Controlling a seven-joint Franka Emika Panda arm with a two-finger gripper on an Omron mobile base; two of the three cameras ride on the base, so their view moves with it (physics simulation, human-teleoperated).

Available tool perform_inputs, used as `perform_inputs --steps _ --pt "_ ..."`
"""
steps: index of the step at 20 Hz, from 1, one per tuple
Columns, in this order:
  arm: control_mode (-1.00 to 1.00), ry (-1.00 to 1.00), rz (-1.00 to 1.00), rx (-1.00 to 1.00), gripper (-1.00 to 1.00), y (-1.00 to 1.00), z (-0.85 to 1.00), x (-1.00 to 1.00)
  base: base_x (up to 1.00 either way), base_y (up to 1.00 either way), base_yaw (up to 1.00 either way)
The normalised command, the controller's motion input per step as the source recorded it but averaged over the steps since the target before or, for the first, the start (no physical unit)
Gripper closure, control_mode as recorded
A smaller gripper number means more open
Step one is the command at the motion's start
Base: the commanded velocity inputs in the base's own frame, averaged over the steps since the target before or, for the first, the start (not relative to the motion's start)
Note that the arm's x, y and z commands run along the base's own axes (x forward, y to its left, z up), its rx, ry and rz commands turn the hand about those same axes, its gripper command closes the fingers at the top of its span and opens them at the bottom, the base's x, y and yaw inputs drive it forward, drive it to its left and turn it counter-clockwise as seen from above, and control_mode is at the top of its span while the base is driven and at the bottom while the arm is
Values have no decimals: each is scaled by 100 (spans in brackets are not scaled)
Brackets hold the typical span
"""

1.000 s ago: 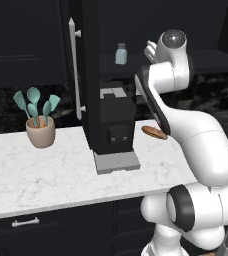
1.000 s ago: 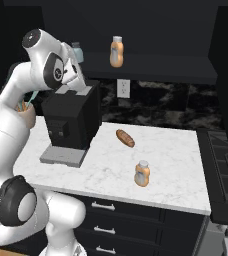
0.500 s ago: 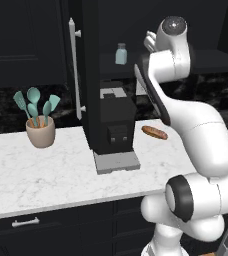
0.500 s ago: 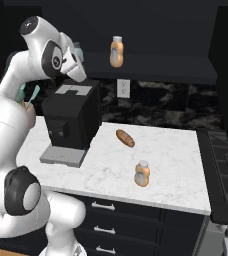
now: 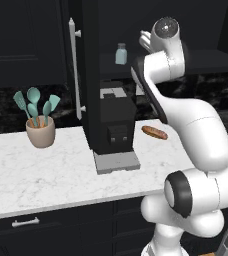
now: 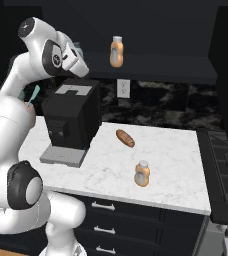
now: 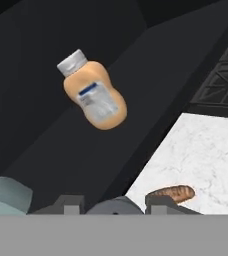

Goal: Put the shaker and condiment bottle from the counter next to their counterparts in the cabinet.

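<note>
Arm raised high, hand up at the level of the cabinet [image 6: 151, 75] shelf. Gripper [image 7: 115, 201] closed on the shaker [image 7: 113, 206], of which only a dark rounded top shows between the fingertips [image 7: 68, 202] in the hand view. A pale teal shaker [image 5: 120, 53] stands on the shelf just left of the hand; in the hand view it sits at the lower left corner. An orange bottle [image 6: 116, 51] with pale cap stands upright further along the same shelf, apart from the hand. The condiment bottle [image 6: 142, 173] stands upright on the counter [image 6: 176, 155], near its front edge. A bread roll [image 6: 125, 138] lies between it and the black coffee machine [image 6: 70, 120]. A utensil pot [image 5: 40, 131] sits on the counter beyond the open cabinet door [image 5: 91, 75].
</note>
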Motion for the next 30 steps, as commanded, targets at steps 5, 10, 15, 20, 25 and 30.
perform_inputs --steps 5,10,15,20,25,30 --pt "-100 -4 6 -6 100 0 13 25 0 0 0" --pt "-100 -1 5 -10 100 0 10 34 0 0 0" --pt "-100 -3 5 -20 100 4 0 23 0 0 0" --pt "-100 -1 2 -14 100 21 0 17 0 0 0" --pt "-100 0 2 -9 100 30 0 7 0 0 0" --pt "-100 0 2 -1 100 8 0 16 0 0 0"
